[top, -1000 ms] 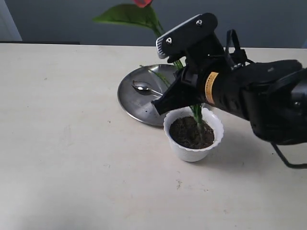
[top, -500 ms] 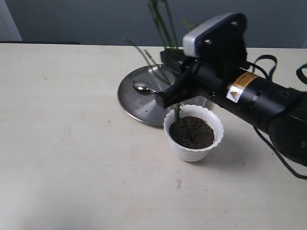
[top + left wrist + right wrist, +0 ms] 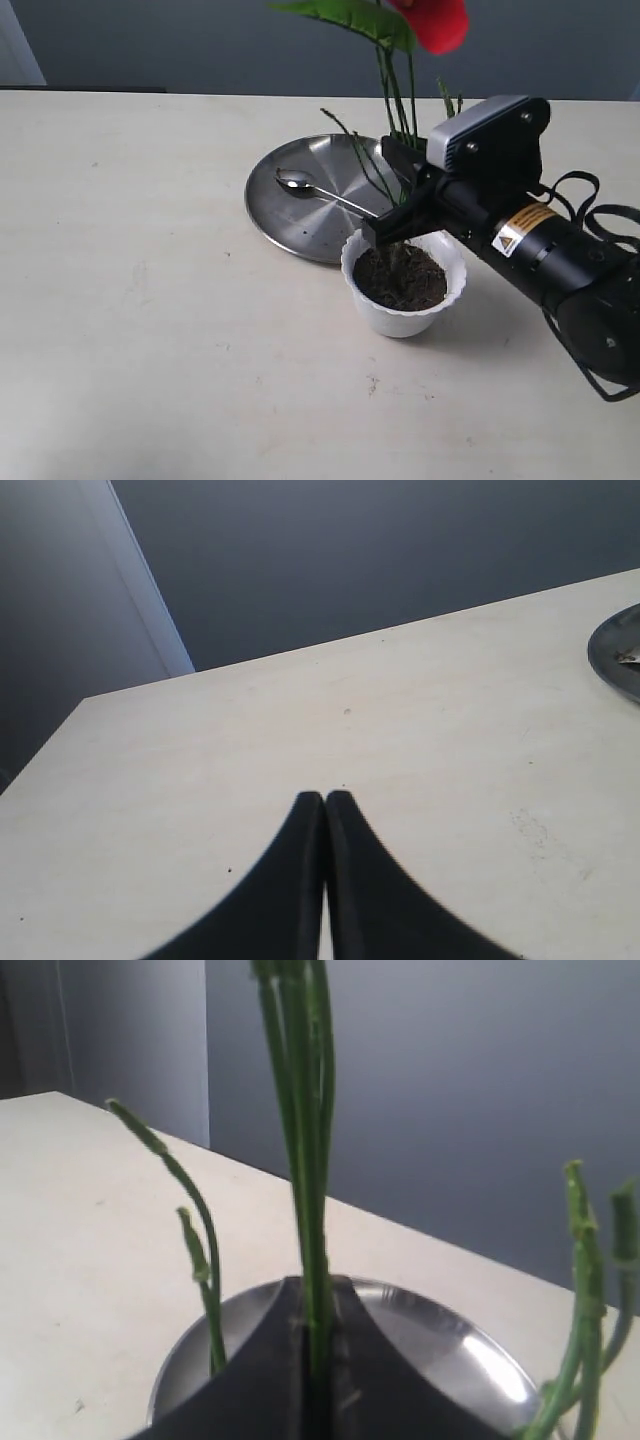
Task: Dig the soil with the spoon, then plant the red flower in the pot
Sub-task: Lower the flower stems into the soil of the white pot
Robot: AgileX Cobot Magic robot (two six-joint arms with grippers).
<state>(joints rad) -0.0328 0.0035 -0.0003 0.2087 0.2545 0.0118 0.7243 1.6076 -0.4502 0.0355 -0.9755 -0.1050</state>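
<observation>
The white pot with a wavy rim stands on the table, filled with dark soil. My right gripper hangs at the pot's far rim, shut on the green stems of the red flower, which stands nearly upright with its base still above the soil. A broad green leaf spreads beside the bloom. The spoon lies on the steel plate behind the pot. In the left wrist view my left gripper is shut with nothing in it, over bare table.
The steel plate sits just behind the pot, touching distance from it. Thin grassy sprigs stick out beside the held stems. The table's far edge meets a dark wall.
My right gripper has swung round and moved slightly rightwards, turning the flower upright. The bloom is back in view at the top, the stem base now over the pot.
</observation>
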